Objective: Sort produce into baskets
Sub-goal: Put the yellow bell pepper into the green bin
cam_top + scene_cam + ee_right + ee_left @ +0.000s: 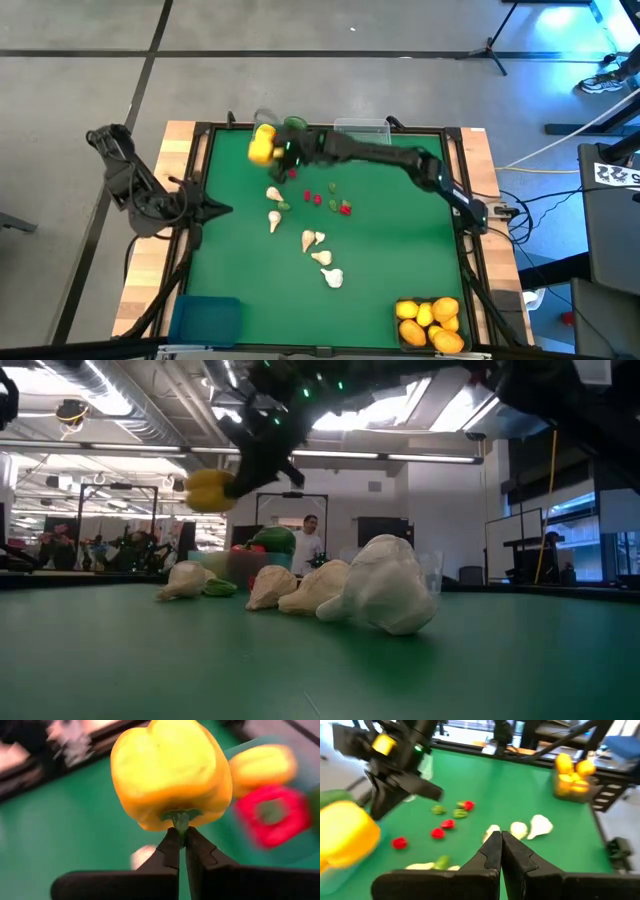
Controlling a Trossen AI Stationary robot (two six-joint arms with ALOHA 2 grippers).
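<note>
A green felt-covered table (380, 260) with a dark frame stands on a grey concrete floor in a workshop hall. Above its far edge hangs a glossy yellow toy bell pepper (172, 775), pinched by its green stem in the right gripper (181, 837), whose fingers are pressed tight on it. It is carried over the translucent teal bin (295, 852), where another yellow pepper (262, 765) and a red pepper (272, 815) already lie. The clear bin (432, 322) at the near right corner holds the orange citrus. White garlic bulbs (318, 250) and tiny red and green pieces (325, 198) lie loose mid-table, so I judge the sorting roughly half done. The left gripper (501, 851) moves at the table's left edge, fingers pressed together and empty. A white label with large black characters shows to the right of the table.
</note>
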